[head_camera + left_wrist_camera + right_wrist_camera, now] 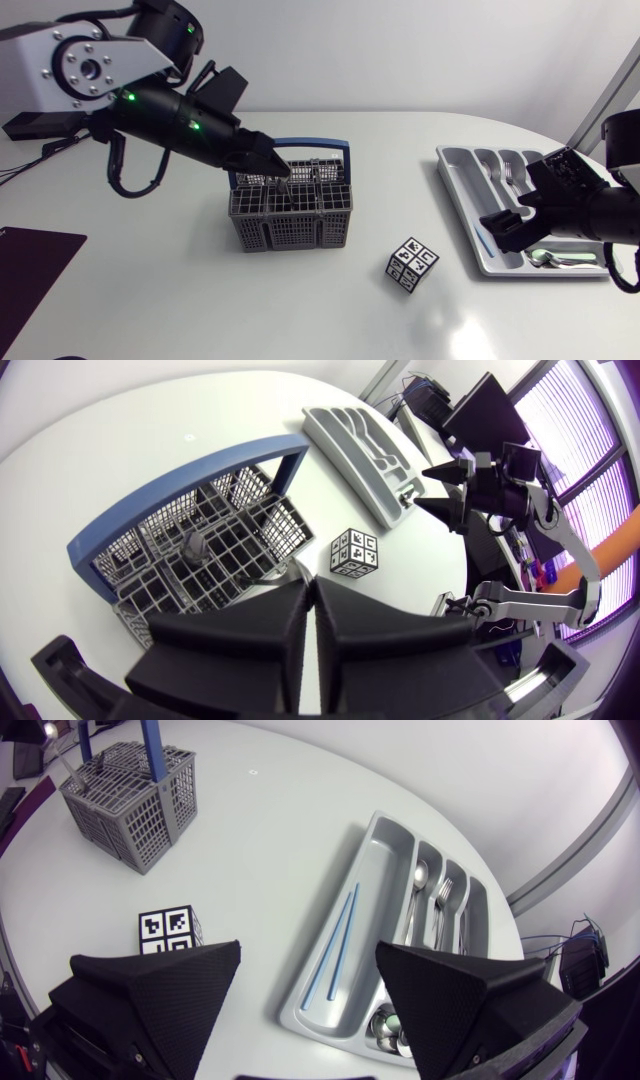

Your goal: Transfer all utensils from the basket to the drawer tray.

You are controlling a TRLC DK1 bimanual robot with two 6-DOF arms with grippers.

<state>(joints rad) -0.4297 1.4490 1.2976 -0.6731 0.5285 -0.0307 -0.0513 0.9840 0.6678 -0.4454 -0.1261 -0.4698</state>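
a grey utensil stands in the basket at the middle of the head view. it looks like light, stiff, slick metal, best pinched across its upper end and lifted straight out of the mesh. the left gripper hangs over the basket with its fingers pressed all but together, a metal utensil pinched between them. at the frame's right the right gripper gapes wide over the tray, holding nothing. chopsticks, a spoon and forks lie in it.
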